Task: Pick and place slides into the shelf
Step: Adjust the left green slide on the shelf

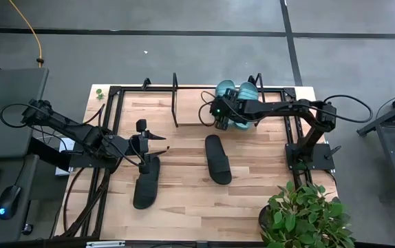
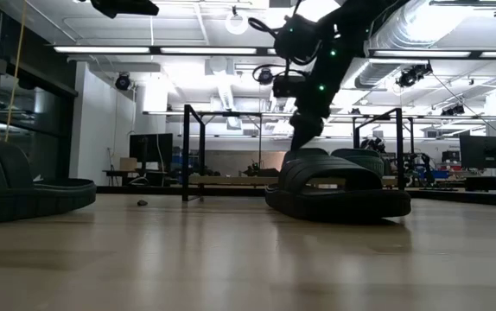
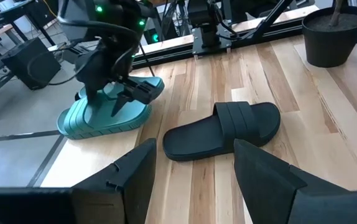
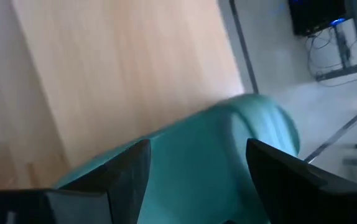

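Observation:
Two teal slides [image 1: 237, 96] lie side by side at the table's far edge, by the shelf's black frame bars [image 1: 175, 103]. My right gripper [image 1: 219, 116] is open and stands over the nearer teal slide [image 3: 107, 115], which fills the gap between its fingers in the right wrist view [image 4: 197, 155]. One black slide [image 1: 218, 160] rests sole-down mid-table [image 3: 222, 129] [image 2: 334, 186]. The other black slide [image 1: 147, 182] lies near-left [image 2: 15, 186]. My left gripper [image 1: 142, 148] hovers open above that slide's far end, touching nothing. My right gripper comes at the teal slide's footbed, behind the strap [image 3: 129, 99], from above, slanting down. Whether the fingers touch it I cannot tell. The slide lies sole-down on the wood.
A potted plant [image 1: 301, 217] stands at the table's near right corner. Black frame rails run along the left edge [image 1: 104, 172] and the far edge [image 1: 184, 87]. Bare wood lies between the two black slides and in front of them.

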### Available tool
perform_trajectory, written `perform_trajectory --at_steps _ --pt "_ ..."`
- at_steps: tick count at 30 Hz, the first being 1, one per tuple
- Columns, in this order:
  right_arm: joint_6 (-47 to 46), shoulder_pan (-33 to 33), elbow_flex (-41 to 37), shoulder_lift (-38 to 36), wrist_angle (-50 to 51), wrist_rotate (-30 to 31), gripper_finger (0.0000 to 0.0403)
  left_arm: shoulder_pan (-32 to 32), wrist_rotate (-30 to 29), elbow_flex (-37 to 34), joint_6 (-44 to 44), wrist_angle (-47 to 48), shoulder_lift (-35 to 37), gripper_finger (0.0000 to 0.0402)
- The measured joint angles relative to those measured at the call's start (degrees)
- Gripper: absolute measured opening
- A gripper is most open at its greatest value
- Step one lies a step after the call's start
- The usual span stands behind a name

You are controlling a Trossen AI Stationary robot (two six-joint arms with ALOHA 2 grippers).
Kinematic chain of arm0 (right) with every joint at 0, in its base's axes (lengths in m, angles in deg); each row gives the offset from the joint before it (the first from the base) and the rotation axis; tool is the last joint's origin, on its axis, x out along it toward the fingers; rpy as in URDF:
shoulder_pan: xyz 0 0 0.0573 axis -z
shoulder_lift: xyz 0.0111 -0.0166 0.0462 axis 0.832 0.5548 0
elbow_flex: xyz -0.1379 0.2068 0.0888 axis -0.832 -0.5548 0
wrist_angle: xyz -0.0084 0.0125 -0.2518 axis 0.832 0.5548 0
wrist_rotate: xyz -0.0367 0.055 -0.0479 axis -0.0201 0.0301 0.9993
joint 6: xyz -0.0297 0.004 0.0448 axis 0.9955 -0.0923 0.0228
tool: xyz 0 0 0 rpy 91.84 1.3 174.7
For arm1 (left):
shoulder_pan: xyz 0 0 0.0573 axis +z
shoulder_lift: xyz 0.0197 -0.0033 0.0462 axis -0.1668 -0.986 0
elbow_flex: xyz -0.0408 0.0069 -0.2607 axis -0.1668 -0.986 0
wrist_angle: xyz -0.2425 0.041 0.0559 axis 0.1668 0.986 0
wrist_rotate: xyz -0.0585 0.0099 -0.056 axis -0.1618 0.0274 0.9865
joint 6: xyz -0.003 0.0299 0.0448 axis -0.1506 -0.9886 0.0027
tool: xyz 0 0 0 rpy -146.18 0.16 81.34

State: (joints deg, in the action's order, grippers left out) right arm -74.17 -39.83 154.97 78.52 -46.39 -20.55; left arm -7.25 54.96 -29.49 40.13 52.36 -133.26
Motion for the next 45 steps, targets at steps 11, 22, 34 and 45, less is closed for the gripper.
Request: perform_trajectory --at_steps 11,22,34,45 --pt "12.5 4.5 0.0 0.0 -16.1 -20.2 0.0254 0.0 0.0 0.0 0.6 0.0 0.0 0.0198" --pt "14.3 11.2 0.0 0.0 -11.4 -27.5 0.0254 0.0 0.0 0.0 0.5 0.0 0.0 0.0198" --pt "13.2 12.2 0.0 3.8 -10.0 -24.6 0.0254 0.0 0.0 0.0 -0.2 -0.4 0.0 0.0198" --pt "9.7 11.5 1.4 3.4 -1.8 -15.9 0.0254 0.0 0.0 0.0 -0.2 -0.4 0.0 0.0198"
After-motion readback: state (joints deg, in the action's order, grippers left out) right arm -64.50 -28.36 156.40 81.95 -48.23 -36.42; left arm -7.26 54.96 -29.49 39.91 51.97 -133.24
